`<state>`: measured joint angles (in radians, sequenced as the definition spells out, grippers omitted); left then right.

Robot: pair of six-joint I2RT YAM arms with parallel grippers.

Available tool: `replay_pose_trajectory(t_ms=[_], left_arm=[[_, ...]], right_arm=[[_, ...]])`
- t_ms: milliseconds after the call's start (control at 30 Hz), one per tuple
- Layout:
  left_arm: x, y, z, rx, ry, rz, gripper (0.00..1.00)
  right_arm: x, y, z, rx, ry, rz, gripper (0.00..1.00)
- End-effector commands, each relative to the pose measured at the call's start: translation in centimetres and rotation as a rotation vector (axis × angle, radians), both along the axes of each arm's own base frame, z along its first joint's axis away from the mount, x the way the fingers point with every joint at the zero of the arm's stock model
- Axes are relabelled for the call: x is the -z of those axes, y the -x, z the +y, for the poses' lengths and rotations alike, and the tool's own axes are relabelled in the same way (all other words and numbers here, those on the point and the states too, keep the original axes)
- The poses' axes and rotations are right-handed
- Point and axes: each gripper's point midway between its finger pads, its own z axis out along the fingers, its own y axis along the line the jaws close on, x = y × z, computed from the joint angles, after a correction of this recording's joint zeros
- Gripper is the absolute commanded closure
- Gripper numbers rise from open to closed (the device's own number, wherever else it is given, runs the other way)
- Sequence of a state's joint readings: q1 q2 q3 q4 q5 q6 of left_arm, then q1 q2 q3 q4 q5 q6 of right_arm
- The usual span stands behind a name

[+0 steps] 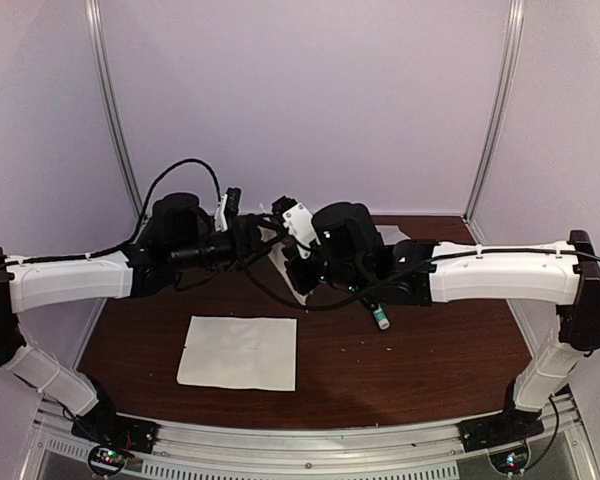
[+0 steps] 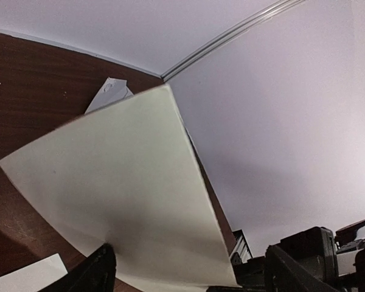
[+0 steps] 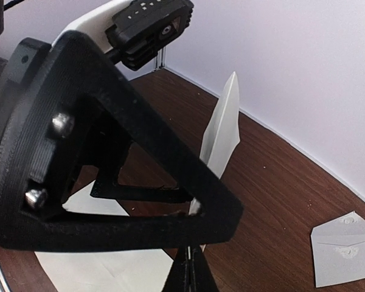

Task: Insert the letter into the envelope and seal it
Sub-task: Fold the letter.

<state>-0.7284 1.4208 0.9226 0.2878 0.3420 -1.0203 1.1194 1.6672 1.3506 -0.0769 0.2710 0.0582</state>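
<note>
White letter (image 2: pixel 128 194) stands on edge above the brown table (image 3: pixel 274 182), between both arms. Right gripper (image 3: pixel 188 274) is pressed together, pinching the letter. Left gripper (image 2: pixel 188 263) is spread wide either side of it, not clamping. Envelope (image 3: pixel 344 249) lies flat, well apart. Another sheet (image 1: pixel 238 352) lies nearer the bases.

No writing, brand or number can be read in any view. Pale specks on the black module (image 3: pixel 149 24) above the right gripper (image 3: pixel 188 267) are too blurred to make out. Faint marks on the envelope (image 3: pixel 344 249), off to that gripper's right, are also illegible.
</note>
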Motion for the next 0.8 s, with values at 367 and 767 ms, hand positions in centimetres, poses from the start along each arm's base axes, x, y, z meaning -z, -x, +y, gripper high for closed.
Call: replay_pose_trajectory(t_ms=[367, 767], left_arm=[[2.2, -1.0, 0.2, -0.037, -0.147, 0.037, 0.6], [3.8, -1.4, 0.1, -0.038, -0.206, 0.066, 0.85]], right_arm=[[1.2, 0.4, 1.2, 0.075, 0.222, -0.122, 1.0], [2.4, 0.4, 1.5, 0.124, 0.337, -0.177, 1.0]])
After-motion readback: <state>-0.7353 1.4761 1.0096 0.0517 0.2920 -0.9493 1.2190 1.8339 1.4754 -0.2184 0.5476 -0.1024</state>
